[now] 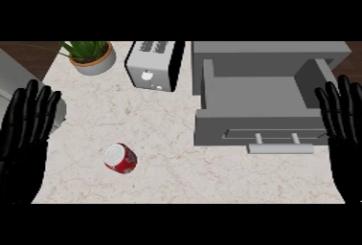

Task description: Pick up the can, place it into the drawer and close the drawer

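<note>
Can (120, 158), red with a pale top, sits on the marble counter (170, 177) toward the lower left, well apart from both hands. To its right, the grey drawer (258, 95) stands pulled open, its handle (280, 149) facing forward. Behind are a toaster (151, 65) and a potted plant (90, 56). The left hand (27, 122) and right hand (342, 117) rest at the side edges, fingers straight and spread, holding nothing.

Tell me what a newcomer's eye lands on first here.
The red can stands out, alone on the pale counter at lower left. Right of it gapes the open grey drawer. Two black hands, left and right, rest open at the view's edges, fingers up.
</note>
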Tool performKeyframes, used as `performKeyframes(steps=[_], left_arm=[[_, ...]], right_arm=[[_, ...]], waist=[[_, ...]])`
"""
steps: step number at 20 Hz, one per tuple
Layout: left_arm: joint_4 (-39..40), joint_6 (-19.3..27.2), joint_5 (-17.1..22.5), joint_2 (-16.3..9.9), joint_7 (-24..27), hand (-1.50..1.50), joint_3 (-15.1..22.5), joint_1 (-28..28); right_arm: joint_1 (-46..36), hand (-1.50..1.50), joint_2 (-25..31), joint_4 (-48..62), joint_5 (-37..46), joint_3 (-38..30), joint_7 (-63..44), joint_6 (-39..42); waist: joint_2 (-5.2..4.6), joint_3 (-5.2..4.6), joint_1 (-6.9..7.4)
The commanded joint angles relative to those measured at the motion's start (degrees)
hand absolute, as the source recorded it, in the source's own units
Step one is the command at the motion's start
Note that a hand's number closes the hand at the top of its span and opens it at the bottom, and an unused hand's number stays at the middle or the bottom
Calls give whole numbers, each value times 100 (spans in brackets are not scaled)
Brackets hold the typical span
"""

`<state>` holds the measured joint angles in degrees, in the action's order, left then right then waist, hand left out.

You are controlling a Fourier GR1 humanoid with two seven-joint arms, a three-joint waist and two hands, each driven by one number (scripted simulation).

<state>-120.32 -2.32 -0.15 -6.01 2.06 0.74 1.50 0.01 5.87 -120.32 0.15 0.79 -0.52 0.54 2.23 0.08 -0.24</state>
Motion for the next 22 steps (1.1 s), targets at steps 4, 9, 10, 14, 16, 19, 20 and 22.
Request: performKeyframes(steps=[4, 9, 10, 14, 16, 19, 20, 22], left_arm=[[-937, 1276, -1172, 583, -191, -150, 458, 1072], [-594, 2978, -1059, 595, -1352, -150, 495, 1818], [-709, 3182, -1172, 597, -1555, -150, 676, 1939], [-1516, 3881, -2064, 599, -2367, -150, 1623, 2343], [-1832, 4110, -2584, 600, -2505, -150, 2185, 2693], [-1288, 4562, -3184, 600, -2629, -150, 2748, 2248], [-1486, 4465, -3411, 601, -3098, -150, 2602, 1965], [-1233, 4297, -3095, 601, -3129, -150, 2222, 1712]], right_arm=[[-106, -150, -136, 138, 6, -138, -14, -188], [546, -150, -165, 337, -99, -482, -697, -416], [682, -150, -184, 178, -121, -443, -753, -403], [710, -150, -214, 190, -104, -385, -884, -400], [456, -150, -41, -128, -266, -599, -1372, -421], [569, -150, -290, 535, -72, -372, -664, -367], [265, -150, -97, 303, -188, -556, -1195, -379], [452, -150, 215, -20, -610, -1036, -1255, -107]], waist=[[-194, -2, 155], [-211, 2, 147], [-197, 2, 78], [-207, 5, 48], [-205, 0, 52], [-220, -3, 34], [-221, -4, 28], [-220, -6, 4]])
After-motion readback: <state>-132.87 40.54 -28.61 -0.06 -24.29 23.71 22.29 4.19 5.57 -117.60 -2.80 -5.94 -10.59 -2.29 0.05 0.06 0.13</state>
